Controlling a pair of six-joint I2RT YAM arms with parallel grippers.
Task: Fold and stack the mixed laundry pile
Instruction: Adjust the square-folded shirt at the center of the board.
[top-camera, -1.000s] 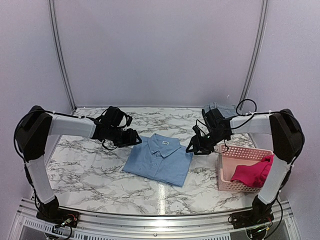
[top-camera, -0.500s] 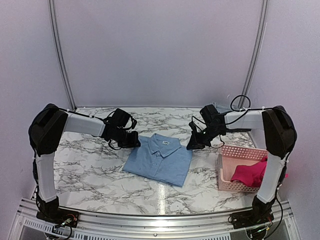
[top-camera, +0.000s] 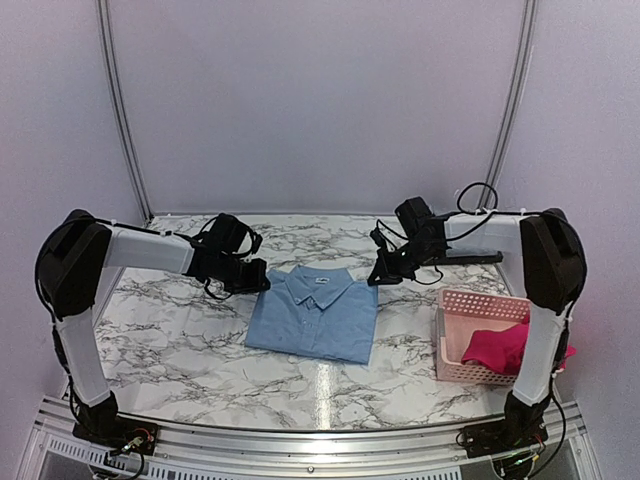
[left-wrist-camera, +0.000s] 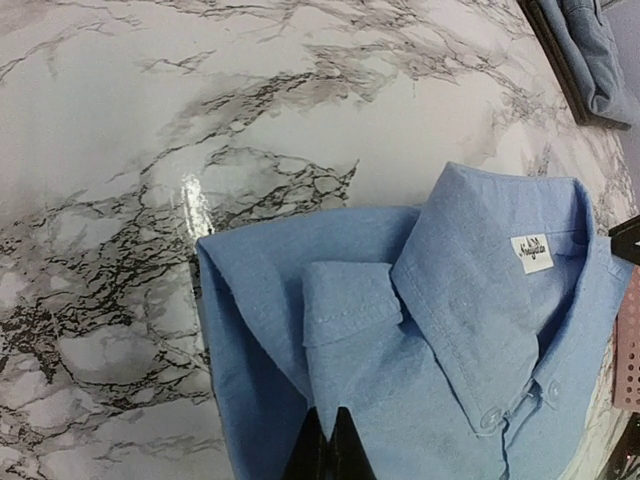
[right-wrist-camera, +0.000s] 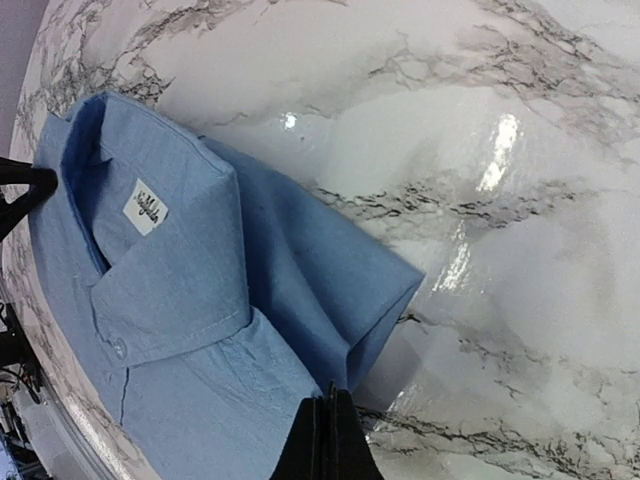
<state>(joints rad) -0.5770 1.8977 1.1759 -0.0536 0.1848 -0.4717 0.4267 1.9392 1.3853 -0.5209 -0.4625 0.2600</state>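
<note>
The light blue shirt (top-camera: 315, 315) lies folded flat mid-table (top-camera: 180, 330), collar up, buttoned, a white label inside the neck, while the magenta-red garment (top-camera: 495, 348) sits crumpled in the pink basket (top-camera: 450, 340) on the right. The left gripper (left-wrist-camera: 328, 445) is pinched tight on the shirt's left shoulder fold, and the right gripper (right-wrist-camera: 330, 435) is closed the same way on the opposite shoulder corner
</note>
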